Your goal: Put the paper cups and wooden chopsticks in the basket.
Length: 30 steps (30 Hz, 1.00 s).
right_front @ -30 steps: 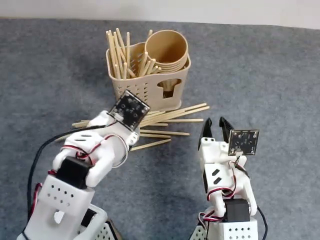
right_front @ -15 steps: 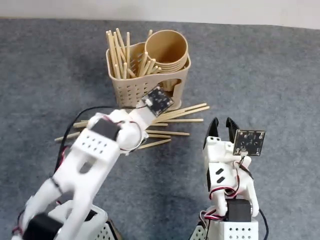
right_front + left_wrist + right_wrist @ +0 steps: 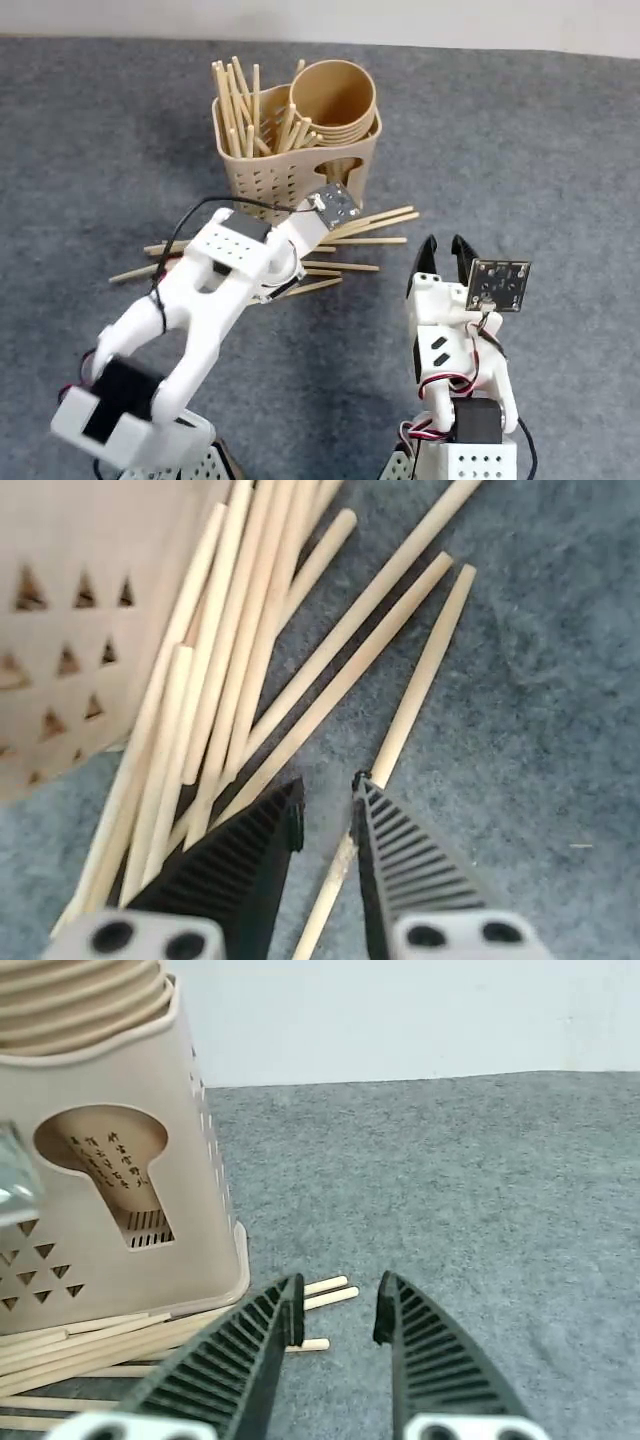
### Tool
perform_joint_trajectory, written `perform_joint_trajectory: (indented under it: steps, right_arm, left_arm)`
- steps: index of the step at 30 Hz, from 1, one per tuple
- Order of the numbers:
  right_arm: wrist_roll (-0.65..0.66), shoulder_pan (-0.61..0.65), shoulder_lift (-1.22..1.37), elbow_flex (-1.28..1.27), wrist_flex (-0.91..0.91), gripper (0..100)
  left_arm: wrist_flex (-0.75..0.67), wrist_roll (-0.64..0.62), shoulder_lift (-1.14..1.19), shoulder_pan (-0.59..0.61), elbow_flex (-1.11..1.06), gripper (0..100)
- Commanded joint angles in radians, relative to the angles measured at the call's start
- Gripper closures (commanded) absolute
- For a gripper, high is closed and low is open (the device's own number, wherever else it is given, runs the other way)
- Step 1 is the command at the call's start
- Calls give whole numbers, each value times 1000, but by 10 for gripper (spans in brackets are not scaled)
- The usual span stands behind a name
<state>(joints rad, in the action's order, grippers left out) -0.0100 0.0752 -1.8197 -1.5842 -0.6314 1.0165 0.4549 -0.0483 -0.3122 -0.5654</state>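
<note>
Chopsticks [image 3: 372, 221] lie by the basket [image 3: 268, 182]; left jaws, parted, straddle one; right jaws parted.

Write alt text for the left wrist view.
The open left gripper straddles one wooden chopstick lying on grey carpet. More chopsticks lie fanned out beside the perforated wall of the basket.
</note>
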Motion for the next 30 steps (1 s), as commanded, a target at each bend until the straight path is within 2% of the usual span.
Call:
perform_joint_trajectory:
  steps: [1,17,21,24,30]
  right_arm:
    - [11,-12,-5,15,33,875]
    - [11,-12,-5,15,33,875]
    - [11,-12,-5,15,33,875]
    - [11,-12,-5,15,33,875]
    - [11,-10,-5,15,33,875]
  left_arm:
    - [5,6,53,-18,76,901]
    - [8,38,182,-48,104,905]
    - [71,34,87,-51,99,905]
    - [106,-32,-27,-53,77,905]
    - [72,-38,-153,-82,-48,902]
